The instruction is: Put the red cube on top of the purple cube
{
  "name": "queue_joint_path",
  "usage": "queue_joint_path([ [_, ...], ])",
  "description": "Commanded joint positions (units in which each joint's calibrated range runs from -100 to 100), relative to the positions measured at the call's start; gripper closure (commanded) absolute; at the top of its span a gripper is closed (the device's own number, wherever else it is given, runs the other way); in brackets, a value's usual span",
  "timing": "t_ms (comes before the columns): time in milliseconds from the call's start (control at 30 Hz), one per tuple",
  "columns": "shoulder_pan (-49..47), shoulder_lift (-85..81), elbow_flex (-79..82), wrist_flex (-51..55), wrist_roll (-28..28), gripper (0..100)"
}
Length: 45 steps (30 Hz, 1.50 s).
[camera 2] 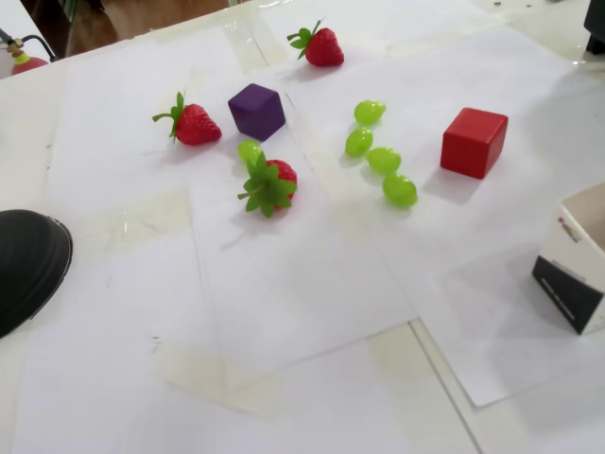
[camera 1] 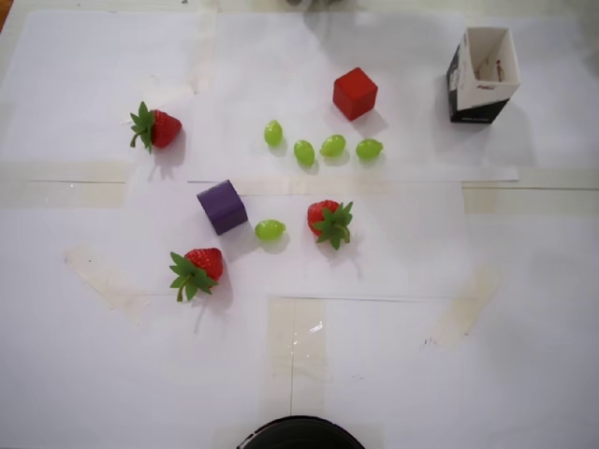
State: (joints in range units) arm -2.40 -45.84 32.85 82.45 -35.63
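The red cube (camera 1: 355,93) (camera 2: 473,142) rests on the white paper, alone, toward the top right in the overhead view. The purple cube (camera 1: 222,207) (camera 2: 256,111) sits apart from it, lower left in the overhead view, with a green grape (camera 1: 270,228) just to its right. Nothing is stacked on either cube. The gripper's fingers appear in neither view; only a dark bit of the arm (camera 2: 596,28) shows at the fixed view's top right edge.
Three strawberries (camera 1: 155,128) (camera 1: 195,269) (camera 1: 328,220) and a row of green grapes (camera 1: 320,147) lie between and around the cubes. An open white and black box (camera 1: 481,74) stands at the right. A black round object (camera 1: 299,434) sits at the near edge.
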Motion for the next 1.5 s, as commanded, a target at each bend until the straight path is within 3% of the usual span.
queue_joint_path([
  [0,-4.37,6.63,-10.31,2.93,-0.34,100],
  [433,-14.81,19.02,-12.03,2.84,-3.17,100],
  [1267,-14.59,30.62,-6.49,-2.96,-2.49,99],
  [1400,-15.69,30.54,-2.94,-6.72,-3.03,89],
  [1467,-16.87,30.11,-1.76,-9.25,-2.20,78],
])
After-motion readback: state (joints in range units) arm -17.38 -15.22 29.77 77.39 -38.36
